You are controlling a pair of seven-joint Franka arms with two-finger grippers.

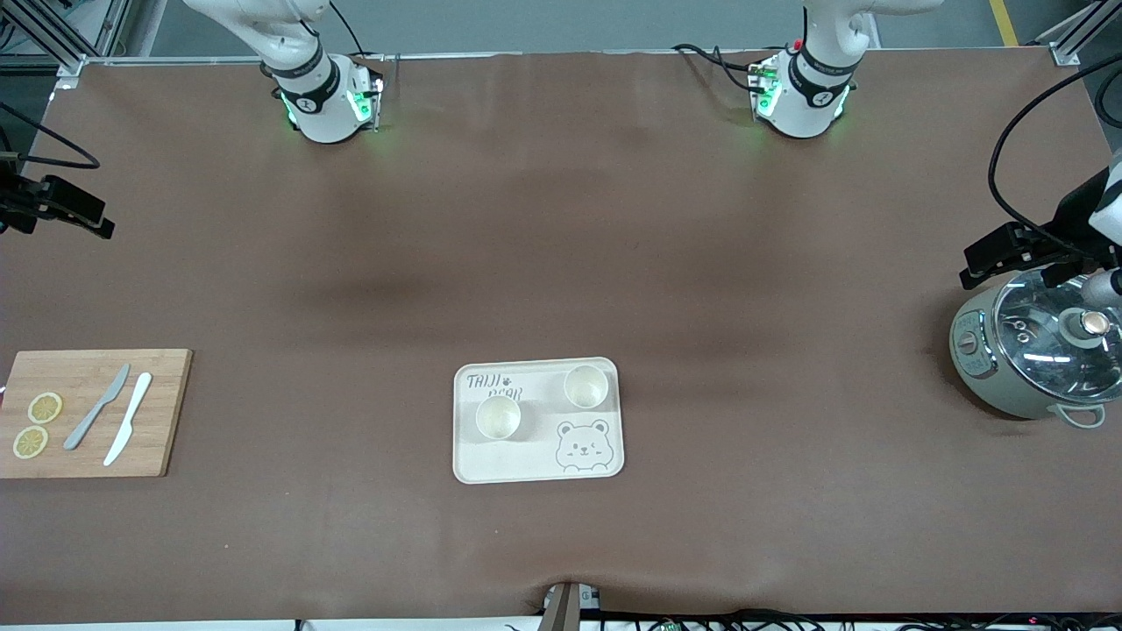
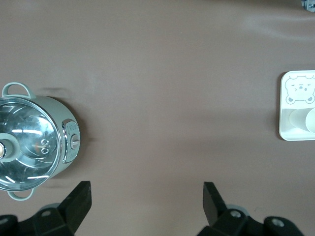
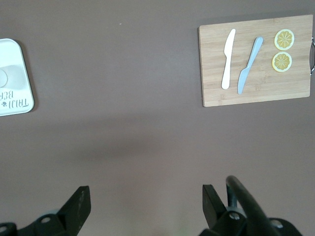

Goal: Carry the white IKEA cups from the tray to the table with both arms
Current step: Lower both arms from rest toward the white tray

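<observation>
Two white IKEA cups stand upright on a cream tray (image 1: 491,460) with a bear drawing, in the middle of the table. One cup (image 1: 498,418) is toward the right arm's end. The other cup (image 1: 585,386) is toward the left arm's end. My left gripper (image 1: 1008,252) is open and empty over the table beside a pot; in the left wrist view (image 2: 146,196) the tray (image 2: 295,135) and a cup (image 2: 297,120) show far off. My right gripper (image 1: 74,217) is open and empty over bare table at the right arm's end; the right wrist view (image 3: 146,199) shows the tray's edge (image 3: 17,93).
A grey-green pot (image 1: 1034,350) with a glass lid stands at the left arm's end, also in the left wrist view (image 2: 34,142). A wooden cutting board (image 1: 166,412) with two knives and two lemon slices lies at the right arm's end, also in the right wrist view (image 3: 256,93).
</observation>
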